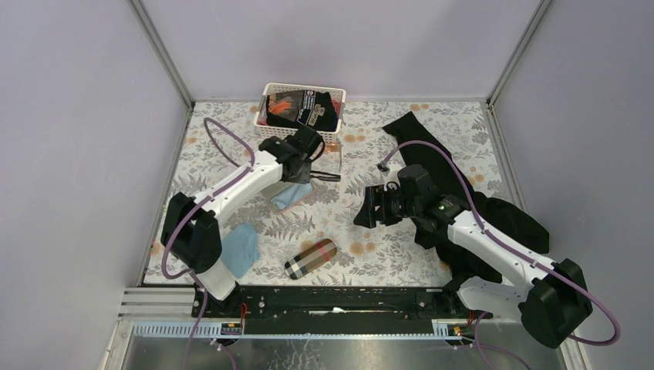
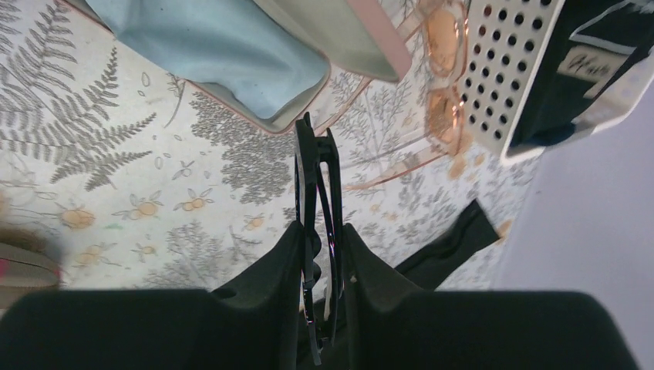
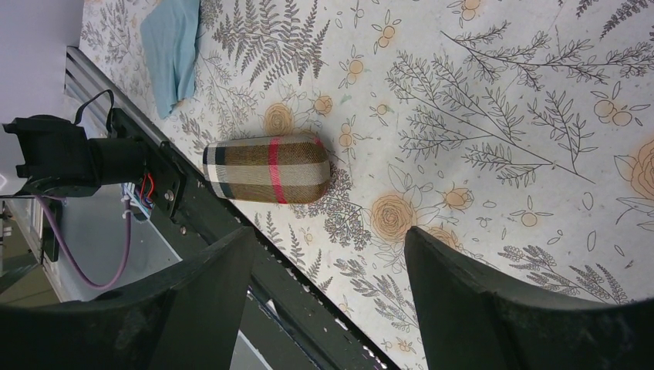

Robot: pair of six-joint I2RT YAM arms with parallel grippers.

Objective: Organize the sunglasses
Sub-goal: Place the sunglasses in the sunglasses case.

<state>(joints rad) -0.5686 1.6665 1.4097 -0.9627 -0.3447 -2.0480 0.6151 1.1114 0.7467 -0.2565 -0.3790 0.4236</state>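
Observation:
My left gripper [image 2: 322, 228] is shut on the black-framed sunglasses [image 2: 316, 177]. They are folded and stand on edge between the fingers, above the table. The top view shows that gripper [image 1: 308, 160] in front of the white basket. The clear pink plastic-framed sunglasses with orange-pink lenses [image 2: 445, 85] lie on the table against the basket's perforated wall [image 2: 505, 69]. An open pink case [image 2: 370, 46] holding a light-blue cloth [image 2: 224, 54] lies just beyond the black pair. My right gripper [image 1: 371, 208] hovers open and empty at mid-table, seen also in the right wrist view [image 3: 328, 254].
A plaid case [image 1: 310, 258] lies closed near the front edge, also in the right wrist view [image 3: 267, 169]. A second light-blue cloth [image 1: 241, 248] lies at front left. The basket [image 1: 271, 91] holds dark items. Black fabric [image 1: 420, 135] sprawls along the right side.

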